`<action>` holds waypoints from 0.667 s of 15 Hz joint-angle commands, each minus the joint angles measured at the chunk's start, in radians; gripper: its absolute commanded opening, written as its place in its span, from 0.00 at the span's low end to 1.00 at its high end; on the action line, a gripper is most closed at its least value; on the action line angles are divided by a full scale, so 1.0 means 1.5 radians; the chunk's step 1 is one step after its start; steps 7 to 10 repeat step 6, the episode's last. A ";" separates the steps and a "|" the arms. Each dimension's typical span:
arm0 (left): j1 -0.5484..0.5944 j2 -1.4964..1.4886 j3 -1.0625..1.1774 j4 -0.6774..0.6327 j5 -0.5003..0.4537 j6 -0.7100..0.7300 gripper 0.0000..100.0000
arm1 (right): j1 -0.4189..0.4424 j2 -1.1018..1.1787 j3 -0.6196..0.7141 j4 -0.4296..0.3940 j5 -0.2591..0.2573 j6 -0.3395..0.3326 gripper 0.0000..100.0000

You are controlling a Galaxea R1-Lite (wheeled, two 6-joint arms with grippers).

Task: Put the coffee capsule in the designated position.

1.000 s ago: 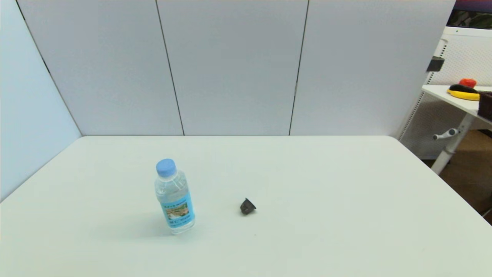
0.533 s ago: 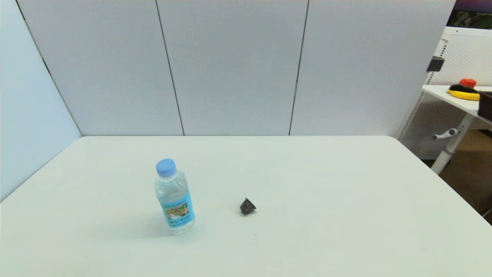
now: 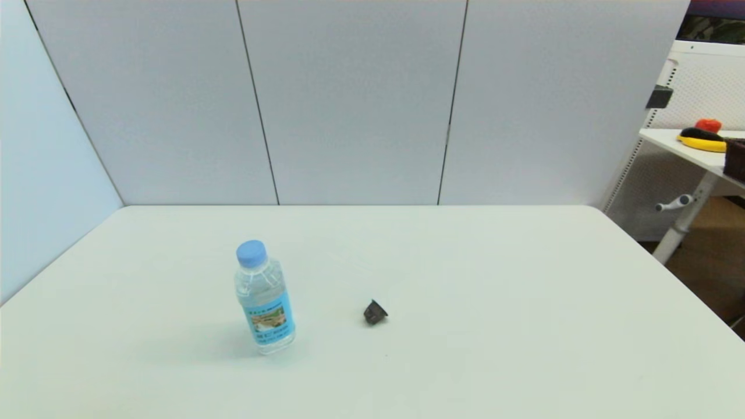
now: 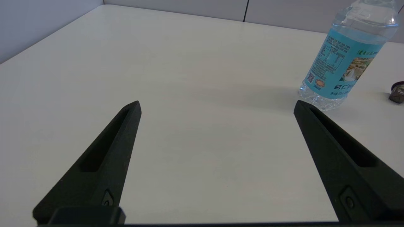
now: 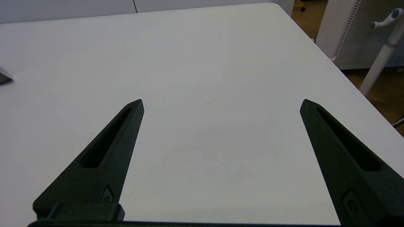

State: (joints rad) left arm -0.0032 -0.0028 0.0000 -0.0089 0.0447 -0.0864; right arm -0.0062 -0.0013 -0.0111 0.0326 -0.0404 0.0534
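The coffee capsule (image 3: 375, 312), small and dark brown-grey, lies tipped on its side near the middle of the white table (image 3: 524, 326); it also shows at the edge of the left wrist view (image 4: 397, 92) and the right wrist view (image 5: 4, 77). Neither arm appears in the head view. My left gripper (image 4: 217, 105) is open above bare table, with the capsule just to the right of the bottle. My right gripper (image 5: 222, 103) is open over bare table near the table's right side. Nothing is held.
A clear water bottle (image 3: 263, 298) with a blue cap stands upright left of the capsule, seen close in the left wrist view (image 4: 345, 56). White panels wall the table's back and left. A side table (image 3: 692, 148) with fruit stands past the right edge.
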 commanded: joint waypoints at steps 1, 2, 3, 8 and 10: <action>0.000 0.001 0.000 0.000 0.000 -0.001 1.00 | 0.000 0.001 -0.002 0.007 0.005 -0.010 1.00; 0.000 0.001 0.000 0.000 0.000 -0.001 1.00 | 0.000 0.001 0.000 0.000 0.010 -0.024 1.00; 0.000 0.001 0.000 0.000 0.000 -0.001 1.00 | 0.000 0.001 0.000 0.000 0.014 -0.037 1.00; 0.000 0.001 0.000 0.000 0.000 -0.001 1.00 | 0.000 0.001 0.000 0.000 0.005 0.002 1.00; 0.000 0.001 0.000 0.000 0.000 -0.001 1.00 | 0.000 0.001 0.000 0.000 0.005 0.002 1.00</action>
